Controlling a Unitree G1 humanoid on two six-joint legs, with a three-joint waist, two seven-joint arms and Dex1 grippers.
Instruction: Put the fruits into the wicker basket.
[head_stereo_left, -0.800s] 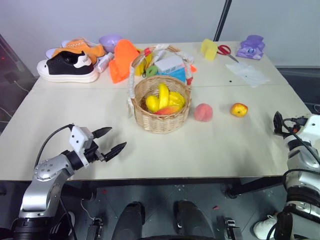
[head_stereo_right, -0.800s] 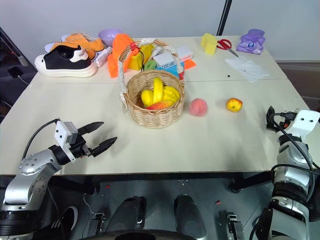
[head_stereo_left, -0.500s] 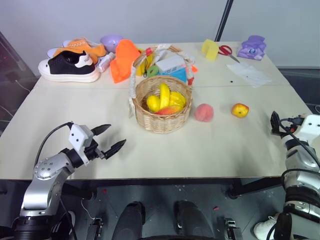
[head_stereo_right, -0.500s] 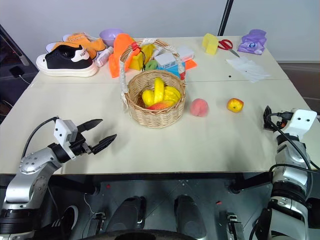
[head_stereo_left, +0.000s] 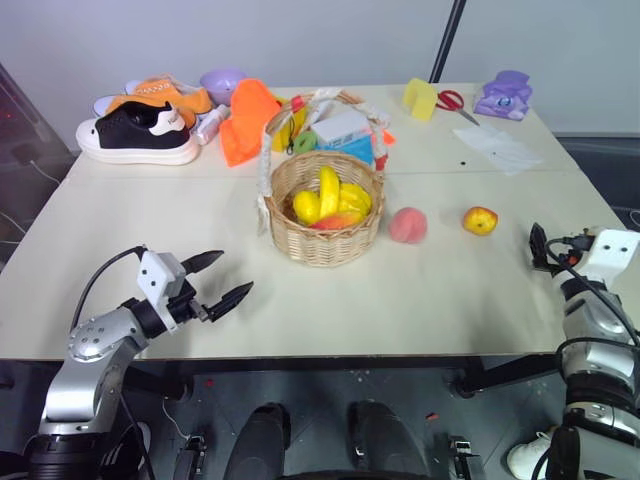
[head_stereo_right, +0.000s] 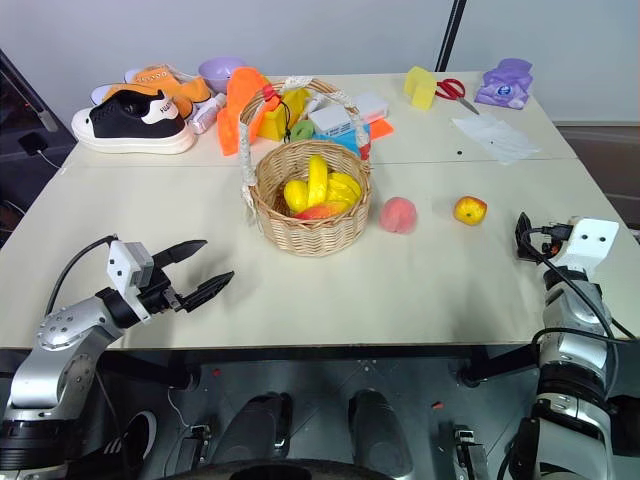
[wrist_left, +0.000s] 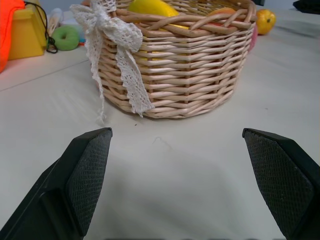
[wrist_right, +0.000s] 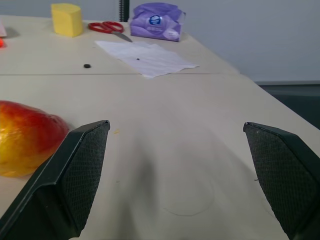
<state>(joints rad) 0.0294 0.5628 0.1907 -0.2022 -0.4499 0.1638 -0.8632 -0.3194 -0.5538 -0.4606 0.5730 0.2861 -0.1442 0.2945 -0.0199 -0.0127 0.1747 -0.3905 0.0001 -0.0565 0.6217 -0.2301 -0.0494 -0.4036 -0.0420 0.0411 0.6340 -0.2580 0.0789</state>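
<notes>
Since the earlier frames, our right gripper (head_stereo_right: 522, 236) has edged inward along the tabletop (head_stereo_left: 150, 200) toward the yellow-orange fruit (head_stereo_left: 479, 220), fingers (wrist_right: 82, 172) spread wide and empty; the left gripper (head_stereo_left: 227, 280) has kept its place near the front edge, fingers (wrist_left: 85, 172) likewise open and holding nothing. Item one: peach (head_stereo_left: 407, 225), pink-red, resting on the tabletop just beside the wicker basket (head_stereo_left: 325, 243), on its right. Item two: yellow-orange fruit, red-blushed, resting further right, apart from the peach, and seen close in the right wrist view. Item three: wicker basket, mid-tabletop, already containing yellow bananas (head_stereo_left: 328, 195) and a reddish item we cannot identify. Other stock at the far side: black shoe (head_stereo_left: 138, 134), orange cloth (head_stereo_left: 246, 120), scissors (head_stereo_left: 450, 100), purple packet (head_stereo_left: 504, 93). We judge the right arm's approach as the opening of a pick; neither fruit is yet in the basket, so these two still have to go in.
</notes>
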